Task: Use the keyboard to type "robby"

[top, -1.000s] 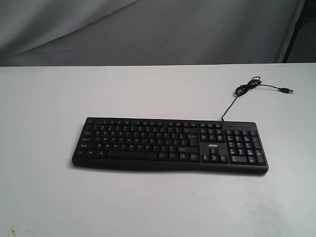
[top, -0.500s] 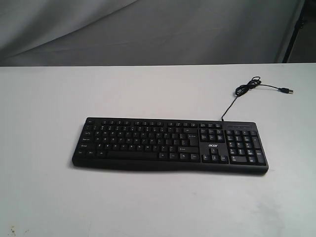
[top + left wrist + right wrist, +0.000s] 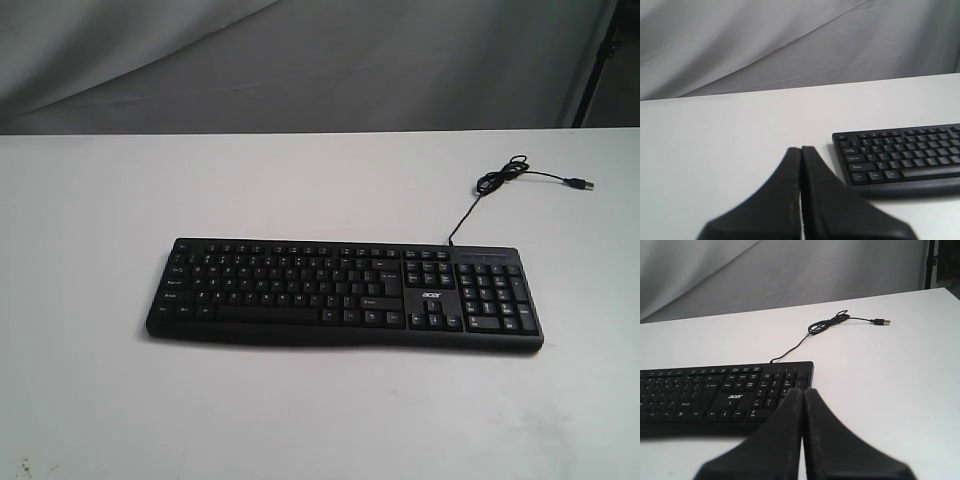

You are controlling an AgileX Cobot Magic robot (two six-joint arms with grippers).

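Note:
The black keyboard (image 3: 345,293) with white legends and an "acer" logo lies flat across the middle of the white table, number pad on the right. Neither arm shows in the exterior view. In the left wrist view my left gripper (image 3: 801,149) is shut with nothing in it, back from the keyboard (image 3: 900,156) and off its Ctrl-key end. In the right wrist view my right gripper (image 3: 803,390) is shut and empty, its tips in line with the number-pad end of the keyboard (image 3: 725,392).
The thin black USB cable (image 3: 500,178) runs from the keyboard's back edge and coils on the table at the back right, plug (image 3: 581,184) lying loose. A grey cloth backdrop (image 3: 300,60) hangs behind the white table (image 3: 300,410).

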